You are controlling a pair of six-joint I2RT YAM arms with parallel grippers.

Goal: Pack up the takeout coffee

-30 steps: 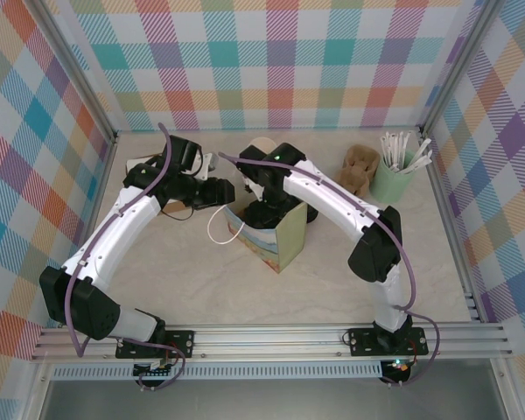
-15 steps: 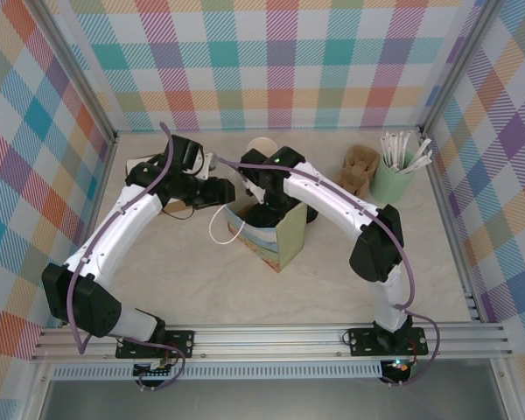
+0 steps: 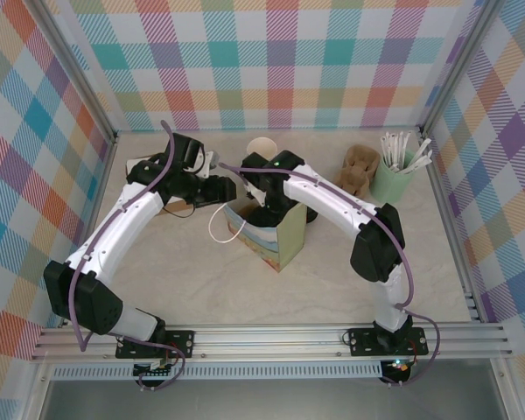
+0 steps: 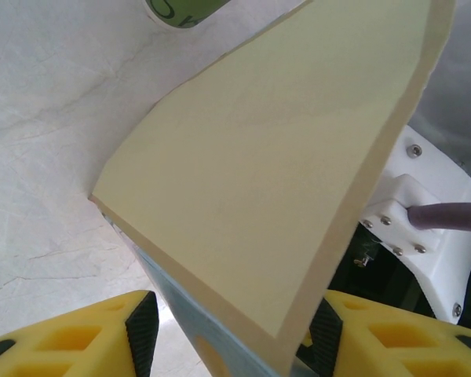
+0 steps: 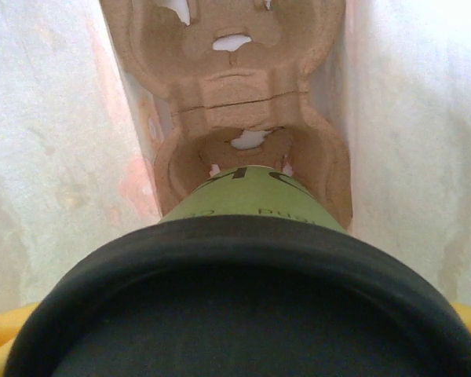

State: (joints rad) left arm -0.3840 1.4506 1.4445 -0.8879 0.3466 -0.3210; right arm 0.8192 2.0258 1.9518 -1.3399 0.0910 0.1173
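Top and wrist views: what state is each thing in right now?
bag: upright, open.
cup carrier: inside bag, far pocket empty.
takeout coffee: lidded, gripped by right hand, at carrier's near pocket.
left hand: bag wall between fingers, grip unclear.
mint cup: upright, holding white sticks.

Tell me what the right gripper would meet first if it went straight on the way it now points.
The right gripper points into the paper bag, holding the green lidded cup. Ahead lies the pulp cup carrier; the cup's base would probably reach its near well first, though depth is unclear.
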